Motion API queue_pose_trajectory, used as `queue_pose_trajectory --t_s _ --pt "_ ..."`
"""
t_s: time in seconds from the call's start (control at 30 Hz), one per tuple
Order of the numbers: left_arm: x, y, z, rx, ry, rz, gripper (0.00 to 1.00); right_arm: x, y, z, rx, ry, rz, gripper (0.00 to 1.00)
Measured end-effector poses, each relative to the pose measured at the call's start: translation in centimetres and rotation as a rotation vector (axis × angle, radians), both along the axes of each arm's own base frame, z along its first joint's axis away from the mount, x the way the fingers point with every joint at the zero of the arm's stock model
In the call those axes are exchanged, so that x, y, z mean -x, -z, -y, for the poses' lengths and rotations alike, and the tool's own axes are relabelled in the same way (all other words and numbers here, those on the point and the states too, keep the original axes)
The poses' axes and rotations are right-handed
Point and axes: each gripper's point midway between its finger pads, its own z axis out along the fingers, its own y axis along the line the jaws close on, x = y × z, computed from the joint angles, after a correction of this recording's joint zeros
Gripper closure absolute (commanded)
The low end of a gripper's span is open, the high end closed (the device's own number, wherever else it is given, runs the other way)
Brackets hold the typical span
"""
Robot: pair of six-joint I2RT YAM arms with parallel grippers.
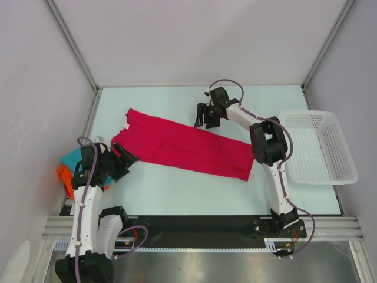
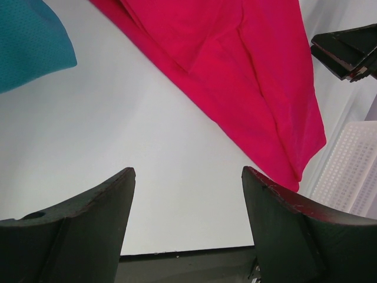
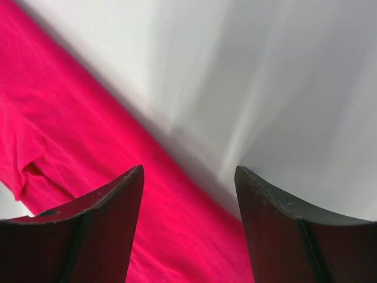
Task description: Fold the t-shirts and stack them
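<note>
Crimson-pink t-shirt (image 1: 182, 147) flat on table (image 1: 177, 194); left fingers (image 2: 76, 230), right fingers (image 3: 76, 236) each parted, empty.

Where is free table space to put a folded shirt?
Free: the table strip between the crimson shirt and the arm bases; also the far left corner. Crowded: left edge, with teal shirt, orange shirt, left gripper.

A crimson-pink cloth t-shirt (image 1: 182, 147) is lying slantwise across the pale table (image 1: 194, 191), leaving bare strips in front of and behind it, while a white plastic mesh basket (image 1: 318, 147) is blocking the right side and a teal-blue cloth t-shirt (image 1: 70, 157) and an orange cloth t-shirt (image 1: 63, 175) are crowding the left edge.
</note>
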Motion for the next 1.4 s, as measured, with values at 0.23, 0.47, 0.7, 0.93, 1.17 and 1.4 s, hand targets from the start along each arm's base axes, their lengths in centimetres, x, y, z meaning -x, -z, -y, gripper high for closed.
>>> queue_pose_trajectory --t_s 0.23,0.47,0.7,0.93,1.17,1.4 --pt "-0.5 1.1 0.1 0.015 0.009 -0.018 0.22 2.4 -0.1 -3.1 -0.031 -0.067 -0.009 0.32" --pt "-0.8 1.8 0.2 0.022 0.015 -0.028 0.22 3.7 0.8 -6.2 -0.015 -0.141 -0.031 1.00" --pt "-0.8 1.9 0.0 0.015 0.025 -0.024 0.22 1.0 1.2 -3.9 -0.046 -0.046 -0.079 1.00" --pt "-0.8 1.9 0.1 0.014 0.038 -0.019 0.22 -6.0 1.1 6.9 0.001 0.294 -0.051 1.00" --pt "-0.8 1.9 0.2 0.020 0.043 -0.018 0.22 -8.4 1.2 18.0 0.143 0.617 -0.021 0.92" --pt "-0.9 1.3 1.0 0.061 0.062 0.022 0.22 -8.0 0.7 16.9 0.196 0.593 -0.007 0.49"
